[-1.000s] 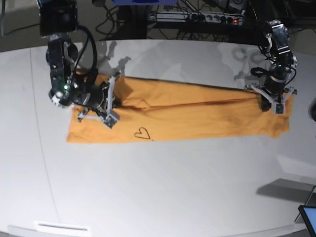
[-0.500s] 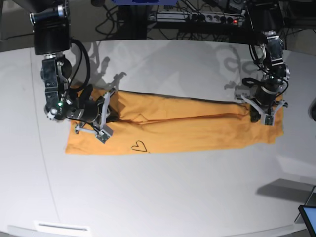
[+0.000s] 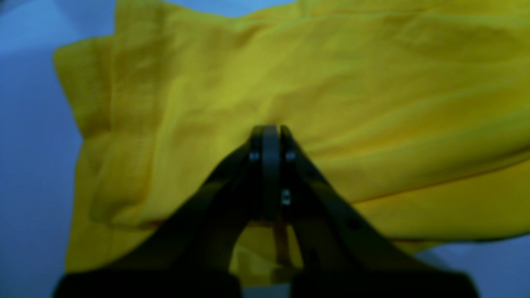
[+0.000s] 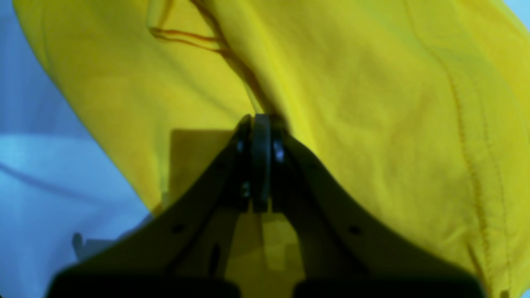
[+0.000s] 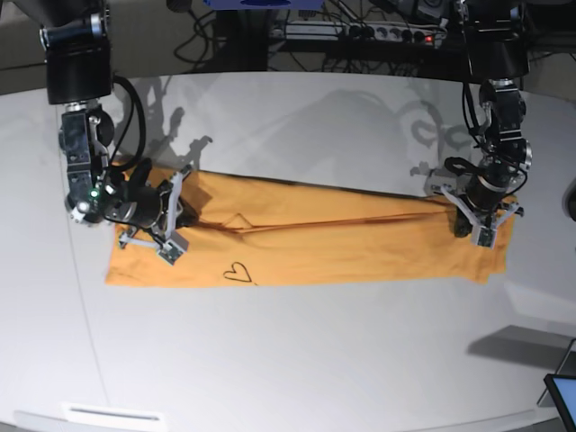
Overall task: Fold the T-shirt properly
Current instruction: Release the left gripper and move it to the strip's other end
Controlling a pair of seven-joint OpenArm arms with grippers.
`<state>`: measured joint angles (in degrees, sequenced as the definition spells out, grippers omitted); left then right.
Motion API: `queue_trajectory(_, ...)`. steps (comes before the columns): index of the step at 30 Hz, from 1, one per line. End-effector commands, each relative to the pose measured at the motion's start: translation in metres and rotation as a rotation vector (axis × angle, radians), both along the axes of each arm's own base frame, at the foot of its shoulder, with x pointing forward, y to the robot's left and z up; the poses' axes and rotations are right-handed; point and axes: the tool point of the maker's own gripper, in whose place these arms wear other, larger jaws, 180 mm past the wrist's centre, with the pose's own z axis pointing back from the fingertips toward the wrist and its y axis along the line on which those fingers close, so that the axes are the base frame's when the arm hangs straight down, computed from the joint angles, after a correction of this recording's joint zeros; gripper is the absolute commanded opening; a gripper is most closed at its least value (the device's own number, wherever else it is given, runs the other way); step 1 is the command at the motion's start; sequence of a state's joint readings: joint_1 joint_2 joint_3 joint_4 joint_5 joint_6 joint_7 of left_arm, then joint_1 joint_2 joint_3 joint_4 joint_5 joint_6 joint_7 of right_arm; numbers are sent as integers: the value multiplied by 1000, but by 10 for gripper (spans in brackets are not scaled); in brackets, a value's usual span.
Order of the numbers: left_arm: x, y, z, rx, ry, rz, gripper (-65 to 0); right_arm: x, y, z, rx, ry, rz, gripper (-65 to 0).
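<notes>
1. Pale grey tabletop (image 5: 297,360) fills the base view, with cables and a power strip (image 5: 360,31) along the far edge.
2. Lying across the middle of the table is the plain orange-yellow short-sleeved cloth T-shirt (image 5: 342,238), drawn out into a long, narrow band with a lengthwise crease. A small heart-shaped dark mark (image 5: 236,271) sits by its near edge.
3. Step in hand, as judged: carrying a lengthwise fold with both ends held. To do it well, both arms should travel together at even height with the cloth kept taut, so the edge lands straight and no ridge forms mid-span.
4. Left gripper (image 3: 270,131): jaws fully closed, tips pressed into the shirt near one end. Cloth puckers at the tips, so a pinch of fabric is probably held; the blurred wrist view does not show the caught layer.
5. Right gripper (image 4: 260,120): jaws likewise fully closed, with a fold of the shirt running straight into the tips and lifting off the table, consistent with a grip.
</notes>
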<state>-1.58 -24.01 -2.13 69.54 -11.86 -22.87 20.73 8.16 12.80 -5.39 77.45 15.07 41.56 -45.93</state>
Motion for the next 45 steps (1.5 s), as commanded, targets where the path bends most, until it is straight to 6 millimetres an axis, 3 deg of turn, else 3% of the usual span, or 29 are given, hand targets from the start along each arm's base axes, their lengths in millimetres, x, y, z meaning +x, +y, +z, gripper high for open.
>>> queue_trajectory(1,-13,5,-14,45,97,-17,-650,-16,-42,-24,-216,98,-20,-647)
queue_trajectory(8,-6,3,0,60,60,-32,-650,-15,-39,-23,-213,96,-20,-647)
queue_trajectory(16,13,-15,52,124,-13,-81,-650,-14,-40,-22,-217,93,-20,-647)
queue_trajectory(18,15,-9,70,140,-37,-53,-600,-14,-40,-22,-217,92,-19,-647)
queue_trajectory(22,17,14,108,144,-134,39,-408,-14,-39,-21,-217,91,-18,-647)
queue_trajectory(26,8,34,135,179,-190,95,-334,-14,-39,-21,-215,91,-18,-647)
queue_trajectory(28,-13,53,135,199,-147,160,-316,-14,-39,-21,-215,91,-18,-647)
queue_trajectory(31,-43,64,120,168,-90,231,-282,-14,-39,-21,-215,90,-18,-647)
queue_trajectory(36,-78,72,109,-83,-100,292,-228,-15,-39,-22,-215,93,-18,-647)
queue_trajectory(40,-86,91,115,-222,-134,338,-198,-15,-39,-22,-217,93,-18,-647)
queue_trajectory(45,-85,97,121,-235,-151,346,-190,-18,-39,-24,-217,100,-17,-647)
